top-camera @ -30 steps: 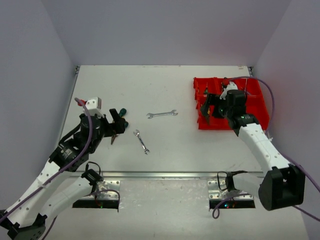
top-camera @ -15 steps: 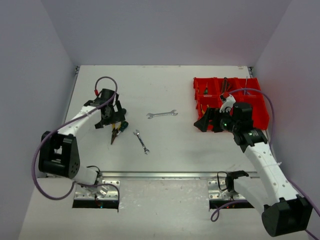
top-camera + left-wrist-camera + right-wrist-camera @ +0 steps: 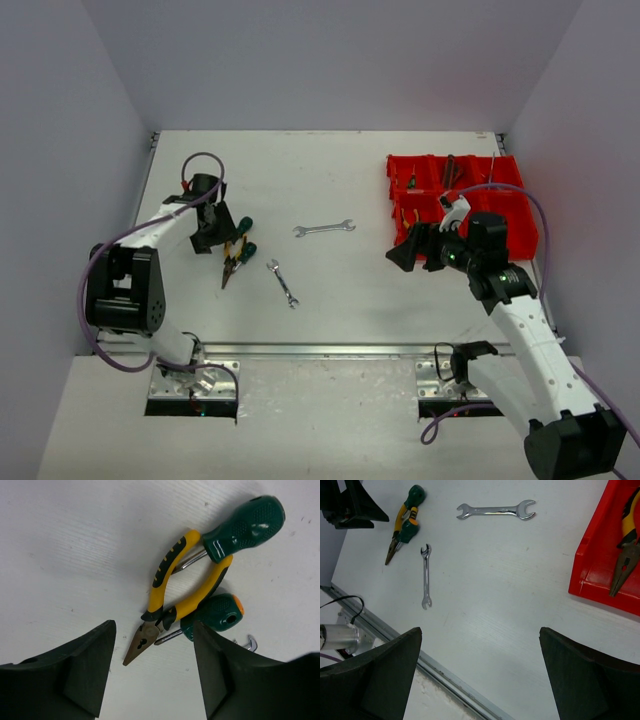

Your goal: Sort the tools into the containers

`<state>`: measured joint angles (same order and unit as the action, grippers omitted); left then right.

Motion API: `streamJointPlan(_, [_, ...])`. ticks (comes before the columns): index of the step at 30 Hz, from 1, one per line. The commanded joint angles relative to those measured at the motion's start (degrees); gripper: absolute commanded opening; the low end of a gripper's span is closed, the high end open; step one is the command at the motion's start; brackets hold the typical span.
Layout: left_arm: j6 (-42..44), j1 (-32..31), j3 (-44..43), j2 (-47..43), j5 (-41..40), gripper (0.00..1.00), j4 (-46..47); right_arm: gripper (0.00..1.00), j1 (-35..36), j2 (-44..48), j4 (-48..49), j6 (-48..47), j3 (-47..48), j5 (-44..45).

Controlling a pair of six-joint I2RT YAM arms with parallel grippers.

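The small wrench (image 3: 283,283) lies nearest on the bench (image 3: 340,310), loose and well apart from both arms. Left of it and slightly farther back are the yellow pliers (image 3: 167,602), nose toward the near edge. The shaft of the larger screwdriver (image 3: 244,526) runs in between the pliers' handles. The smaller screwdriver (image 3: 215,614) touches them beside the pivot. Both screwdrivers have green handles.

The left end effector (image 3: 152,630) hangs over this cluster, about half open and gripping nothing. In the wrist view the pliers' nose shows between its fingers.

Across the bench, the right end effector (image 3: 480,635) hovers above bare bench just in front of the bin's near left corner. It is wide apart and empty.

Farther back, mid-bench, the large wrench (image 3: 324,229) lies crosswise. The red bin (image 3: 510,235) sits at the far right. In its near left compartment lie binned pliers (image 3: 624,555) with a yellow handle. More tools lie in the rear compartments, too small to name.
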<state>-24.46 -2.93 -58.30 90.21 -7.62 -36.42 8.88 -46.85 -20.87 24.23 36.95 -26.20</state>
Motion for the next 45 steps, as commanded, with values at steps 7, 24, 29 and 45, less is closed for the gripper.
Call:
streamJointPlan(7, [-1.67,1.43,0.1,4.05,0.22,0.47,5.56,0.99,1.03,1.84,3.36,0.04,-0.54,0.23])
streamJointPlan(24, [-5.91,1.34,5.58,8.34,-4.62,0.25,9.7,0.99,2.44,0.99,2.87,-0.32,-0.84,3.08])
streamJointPlan(29, [-7.16,1.34,7.09,7.14,-6.39,0.11,9.86,0.99,2.58,0.97,2.94,-0.41,-0.92,3.29])
streamJointPlan(45, [-9.88,1.34,8.3,-11.36,-9.41,0.0,5.46,0.99,2.72,0.8,3.11,-0.5,-1.09,3.96])
